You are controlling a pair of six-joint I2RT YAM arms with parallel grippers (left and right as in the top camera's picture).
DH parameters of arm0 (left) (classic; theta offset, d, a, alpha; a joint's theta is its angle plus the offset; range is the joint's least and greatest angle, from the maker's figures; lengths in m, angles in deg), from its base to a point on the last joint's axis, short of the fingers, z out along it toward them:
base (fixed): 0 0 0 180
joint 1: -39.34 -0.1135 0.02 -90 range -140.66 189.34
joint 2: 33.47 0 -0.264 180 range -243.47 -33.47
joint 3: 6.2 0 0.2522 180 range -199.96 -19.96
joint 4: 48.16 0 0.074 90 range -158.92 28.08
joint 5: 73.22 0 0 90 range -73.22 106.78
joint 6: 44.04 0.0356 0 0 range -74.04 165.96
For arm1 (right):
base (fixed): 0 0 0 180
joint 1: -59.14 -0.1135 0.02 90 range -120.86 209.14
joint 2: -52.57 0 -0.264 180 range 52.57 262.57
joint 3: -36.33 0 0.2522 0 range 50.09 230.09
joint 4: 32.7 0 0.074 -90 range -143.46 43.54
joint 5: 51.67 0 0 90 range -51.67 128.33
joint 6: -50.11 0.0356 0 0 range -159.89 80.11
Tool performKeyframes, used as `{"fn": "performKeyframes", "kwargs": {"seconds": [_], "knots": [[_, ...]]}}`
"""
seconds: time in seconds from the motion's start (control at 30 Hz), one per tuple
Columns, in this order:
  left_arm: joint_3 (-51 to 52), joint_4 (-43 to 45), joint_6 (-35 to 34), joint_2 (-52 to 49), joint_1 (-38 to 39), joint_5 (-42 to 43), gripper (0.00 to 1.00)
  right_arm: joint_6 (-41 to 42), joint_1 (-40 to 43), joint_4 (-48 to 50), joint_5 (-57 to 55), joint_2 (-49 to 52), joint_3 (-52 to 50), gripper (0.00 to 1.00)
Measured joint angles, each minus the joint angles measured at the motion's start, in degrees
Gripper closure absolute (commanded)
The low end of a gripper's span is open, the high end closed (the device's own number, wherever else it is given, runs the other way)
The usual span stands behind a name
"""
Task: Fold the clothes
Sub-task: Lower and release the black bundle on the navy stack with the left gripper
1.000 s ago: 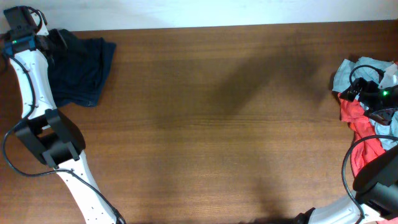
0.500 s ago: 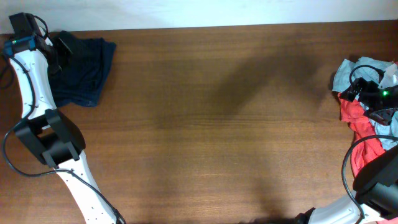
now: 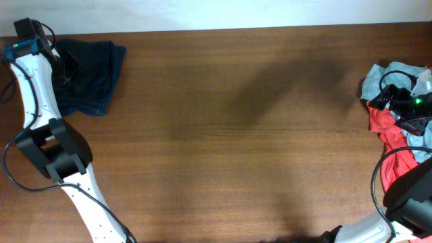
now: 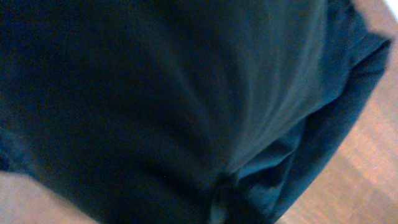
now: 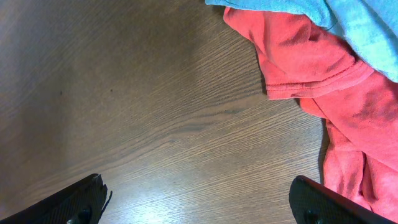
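Note:
A folded dark navy garment (image 3: 91,74) lies at the table's far left corner. It fills the left wrist view (image 4: 155,99), with its folded edge at the right. My left gripper (image 3: 67,63) is over the garment's left part. Its fingers do not show in the wrist view, so I cannot tell its state. At the right edge lies a pile with a red garment (image 3: 388,131) and a light blue garment (image 3: 378,77). My right gripper (image 5: 202,208) is open and empty above bare wood, just left of the red garment (image 5: 323,68) and the light blue one (image 5: 354,18).
The brown wooden table (image 3: 236,135) runs between the two garment spots. The left arm comes in from the near edge. The right arm's elbow (image 3: 412,196) sits by the pile at the lower right.
My left gripper has moved toward the near side across the navy garment. The right arm and the pile have not moved.

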Motion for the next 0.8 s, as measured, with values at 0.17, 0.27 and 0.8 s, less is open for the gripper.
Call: {"fn": "performKeyframes", "kwargs": {"seconds": [0.17, 0.27, 0.8], "knots": [[-0.24, -3.21, 2.08, 0.0, -0.07, 0.46, 0.01, -0.07, 0.0, 0.0, 0.0, 0.0, 0.0, 0.01], [-2.38, -5.53, 4.17, 0.0, -0.57, 4.79, 0.01, 0.0, 0.0, 0.0, 0.0, 0.0, 0.0, 0.01], [-10.8, -0.5, 13.38, 1.86, -6.27, 22.34, 0.99, -0.07, 0.0, 0.0, 0.0, 0.0, -0.02, 0.01]]}}
